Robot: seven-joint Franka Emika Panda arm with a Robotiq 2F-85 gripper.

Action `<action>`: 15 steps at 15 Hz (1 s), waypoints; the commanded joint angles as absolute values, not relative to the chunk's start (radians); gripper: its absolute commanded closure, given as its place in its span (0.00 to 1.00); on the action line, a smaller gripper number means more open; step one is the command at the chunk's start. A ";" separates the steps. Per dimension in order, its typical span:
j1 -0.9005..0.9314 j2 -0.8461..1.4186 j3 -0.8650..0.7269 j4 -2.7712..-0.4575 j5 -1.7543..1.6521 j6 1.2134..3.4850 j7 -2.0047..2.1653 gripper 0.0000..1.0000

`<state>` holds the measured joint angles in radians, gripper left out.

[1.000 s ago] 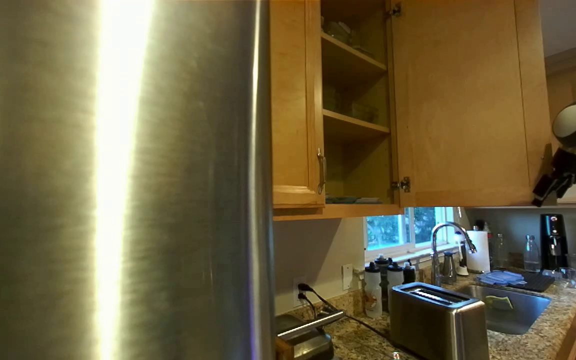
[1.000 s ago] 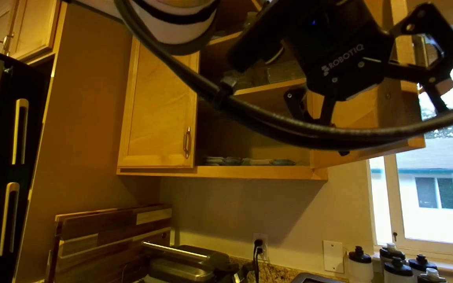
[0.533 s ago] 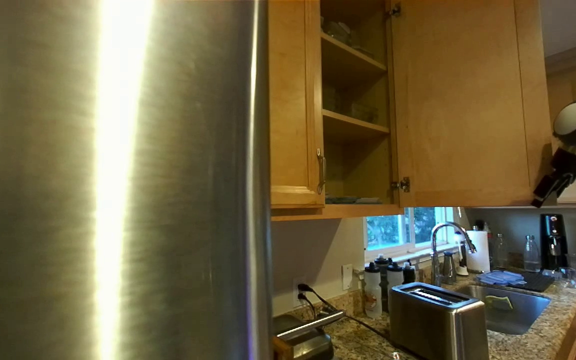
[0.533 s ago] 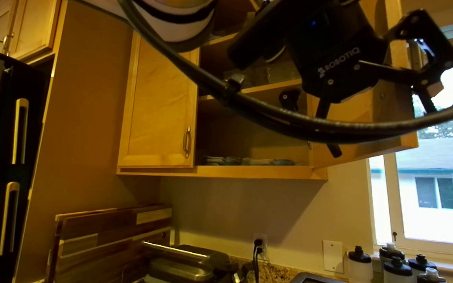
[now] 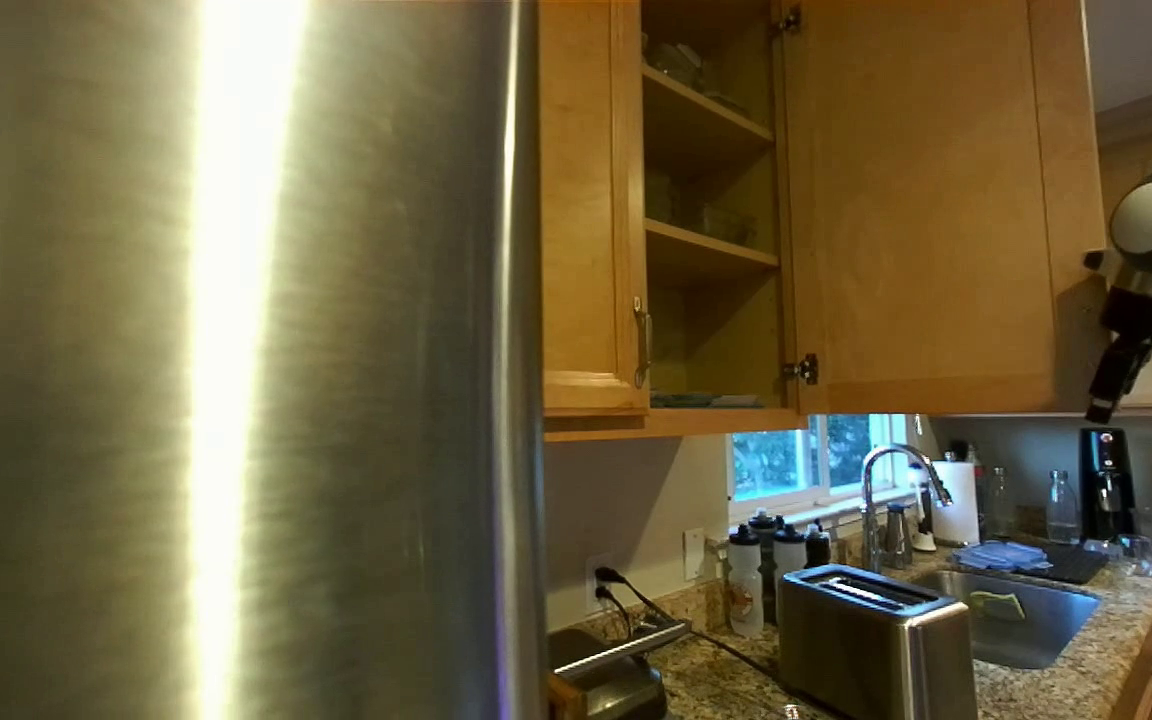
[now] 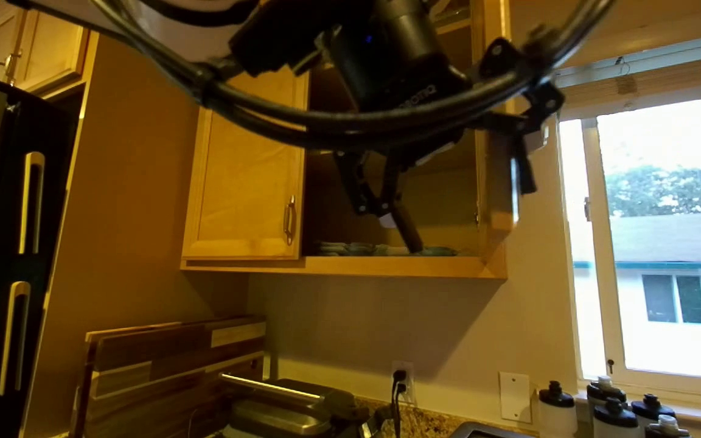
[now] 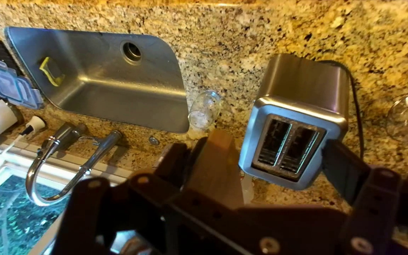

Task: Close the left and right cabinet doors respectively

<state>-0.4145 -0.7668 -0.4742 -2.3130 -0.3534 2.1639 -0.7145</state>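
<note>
The left cabinet door (image 5: 581, 220), honey wood with a bar handle, looks shut in both exterior views (image 6: 247, 182). The right cabinet door (image 5: 921, 200) stands open, swung out from the cabinet. Its free edge (image 6: 499, 207) is nearly edge-on in an exterior view. My gripper (image 6: 472, 219) is open and straddles that edge, also visible in an exterior view (image 5: 1108, 395). One finger is on the cabinet side, the other on the outer side. In the wrist view the gripper (image 7: 260, 152) has the door's wood close against its left finger; firm contact cannot be told.
Shelves (image 5: 711, 245) with dishes are behind the open door. A toaster (image 7: 303, 85), a glass (image 7: 205, 109), a sink (image 7: 126, 106) and a tall faucet (image 7: 32, 177) are below. A steel fridge (image 5: 386, 350) fills one side. A cable (image 6: 338, 125) hangs from the arm.
In an exterior view my gripper has moved left, and the right door's free edge has swung left with it, toward the cabinet. The left door has not moved.
</note>
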 commanded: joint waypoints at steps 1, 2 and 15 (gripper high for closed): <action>-0.356 -0.887 -0.381 -2.379 -0.391 2.117 -0.727 0.00; -0.345 -0.912 -0.365 -2.389 -0.400 2.093 -0.724 0.00; 0.000 -1.009 -0.120 -2.399 -0.420 1.881 -0.722 0.00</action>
